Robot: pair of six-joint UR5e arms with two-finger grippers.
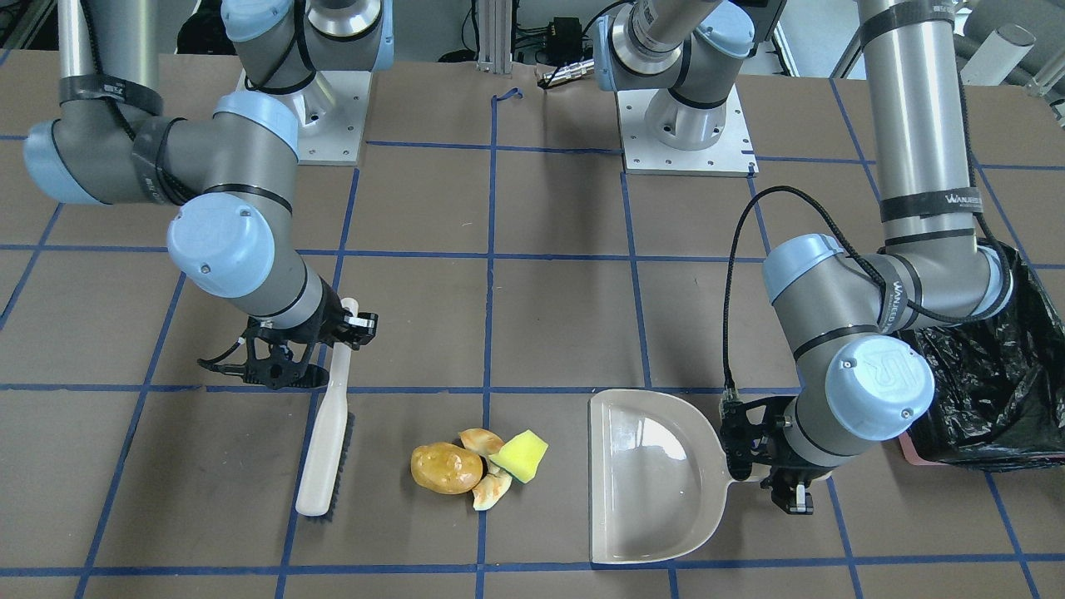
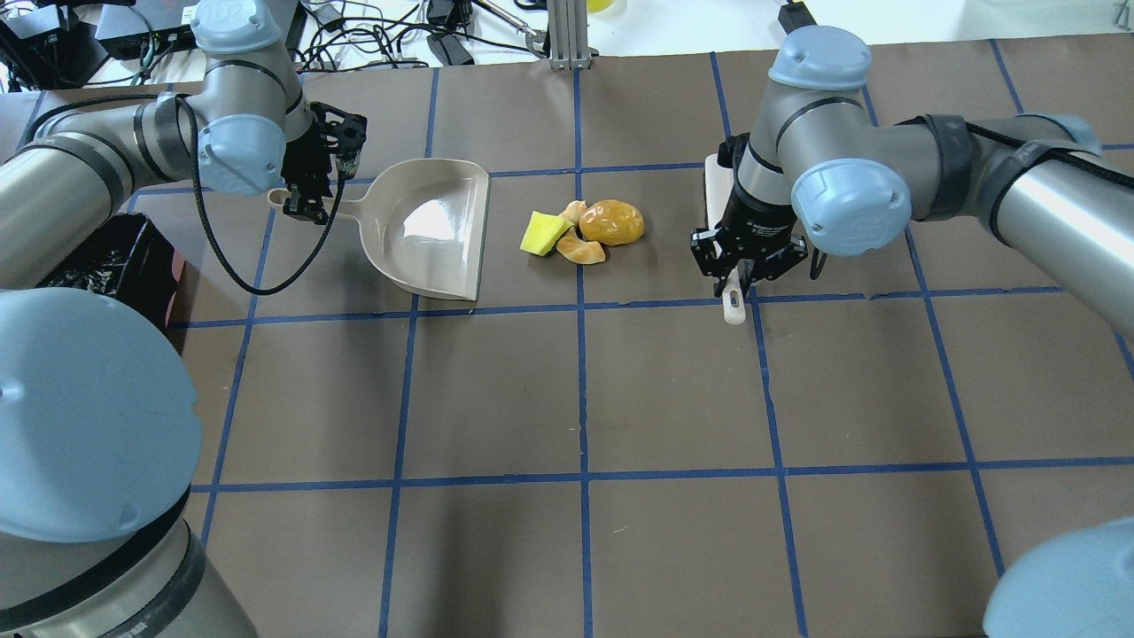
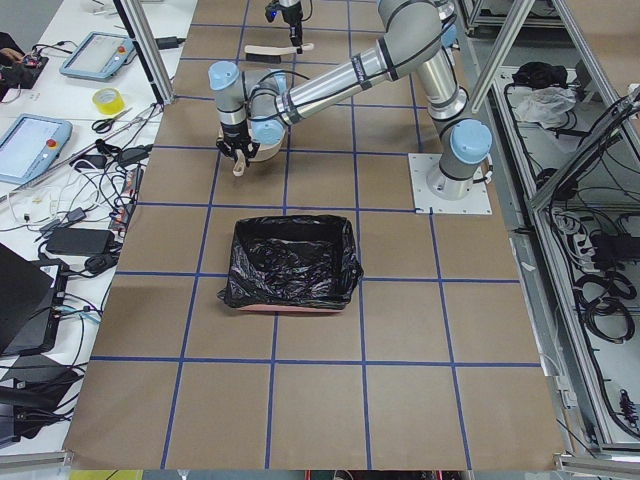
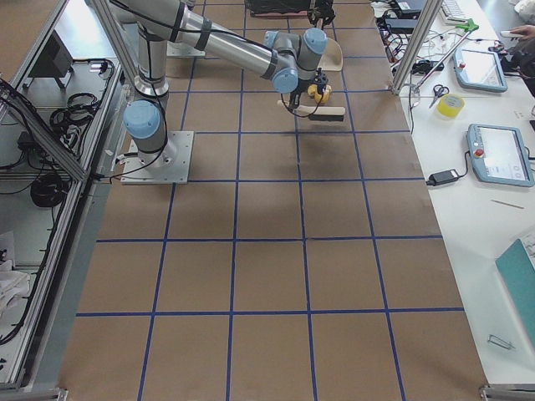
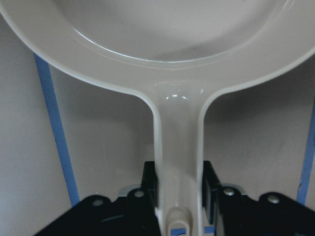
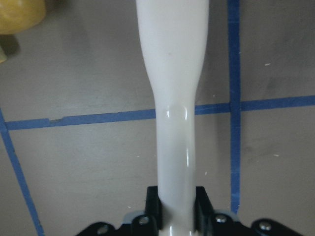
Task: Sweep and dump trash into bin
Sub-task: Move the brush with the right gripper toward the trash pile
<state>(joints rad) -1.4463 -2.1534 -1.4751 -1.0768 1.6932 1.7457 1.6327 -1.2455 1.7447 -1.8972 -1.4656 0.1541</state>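
Pre-sweep step, both tools gripped. Left pincer (image 5: 178,194) clenched on dustpan (image 1: 649,478) handle; right pincer (image 6: 176,201) clenched on brush (image 1: 323,453) handle. Trash (image 1: 453,467) heaped on table (image 1: 566,274) between brush and dustpan mouth, none inside yet. Bin (image 1: 986,391) on left arm's side, apart from dustpan. Next, likely: brush drags heap into dustpan, lip kept flat.

The trash on the desk (image 1: 549,333) counts four pieces: one golden-brown lump (image 1: 446,467), two pale peel pieces (image 1: 480,440) (image 1: 490,490) and one yellow sponge wedge (image 1: 520,455). There is one beige dustpan (image 1: 649,474), one white brush (image 1: 324,449) and one black-lined bin (image 1: 990,391). Two robot arms (image 1: 225,208) (image 1: 874,333) reach over it.
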